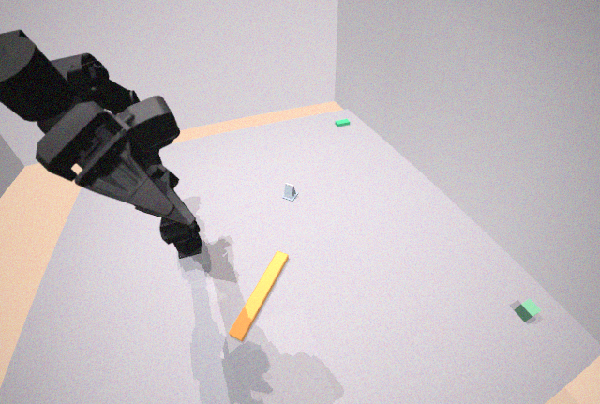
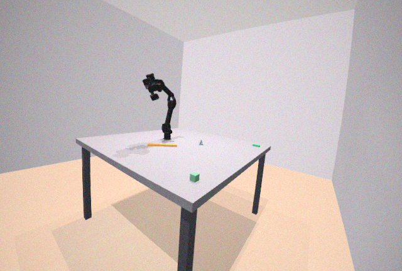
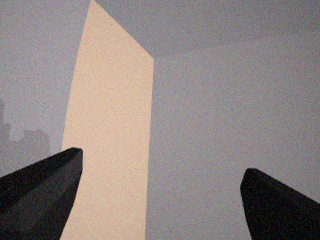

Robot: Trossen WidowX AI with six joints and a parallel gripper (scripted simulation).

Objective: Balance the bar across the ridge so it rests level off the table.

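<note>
The orange bar (image 1: 259, 295) (image 2: 161, 144) lies flat on the grey table (image 1: 387, 225) (image 2: 223, 160), a little in front of the arm's base (image 1: 181, 242). The ridge (image 1: 290, 191) (image 2: 201, 142), a small pale wedge, stands apart from the bar, further back on the table. My gripper (image 2: 153, 96) (image 3: 166, 171) is open and empty, raised high above the table, far from both bar and ridge. In the wrist view only its two dark fingertips show, against the floor and walls; the bar and ridge are out of that view.
A flat green block (image 1: 342, 122) (image 2: 255, 145) lies near the far corner of the table. A green cube (image 1: 527, 309) (image 2: 194, 176) sits near the right front edge. The table stands on dark legs in a room with grey walls.
</note>
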